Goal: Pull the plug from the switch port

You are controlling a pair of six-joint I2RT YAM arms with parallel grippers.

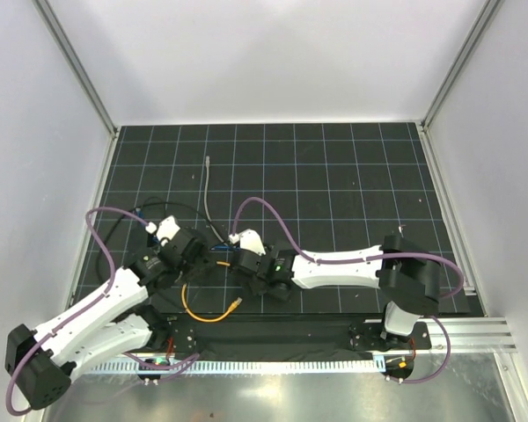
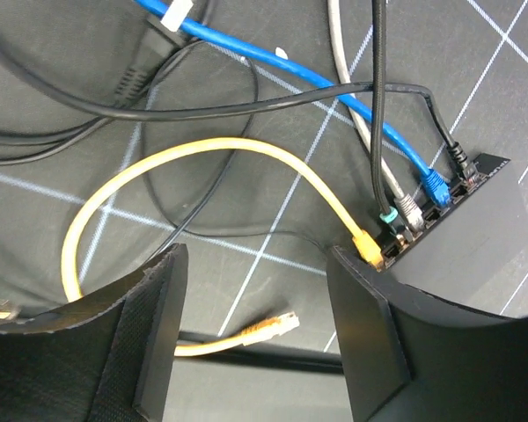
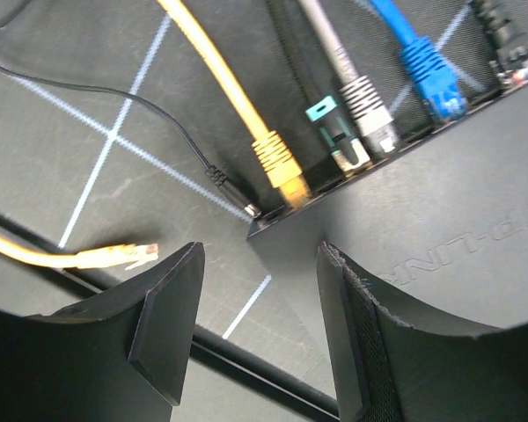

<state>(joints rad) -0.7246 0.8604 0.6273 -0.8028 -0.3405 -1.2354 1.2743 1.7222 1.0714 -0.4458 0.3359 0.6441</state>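
Note:
The flat black switch (image 3: 440, 220) lies on the mat, with a row of plugs in its long edge: a yellow plug (image 3: 277, 163), a black plug with a teal clip (image 3: 326, 123), a grey plug (image 3: 365, 105) and a blue plug (image 3: 431, 75). A thin black power plug (image 3: 233, 193) sits at the corner. My right gripper (image 3: 257, 325) is open and empty, just above the switch's corner near the yellow plug. My left gripper (image 2: 260, 343) is open and empty, left of the switch (image 2: 475, 237), its right finger (image 2: 370, 343) close to the yellow plug (image 2: 367, 246). In the top view the right (image 1: 249, 259) gripper is over the switch and the left gripper is to its left.
The yellow cable (image 2: 114, 202) loops over the mat and ends in a loose plug (image 2: 273, 327) near the front edge. Black cables (image 2: 88, 114) and the blue cable (image 2: 246, 53) cross behind. A loose grey cable (image 1: 207, 189) runs back across the mat.

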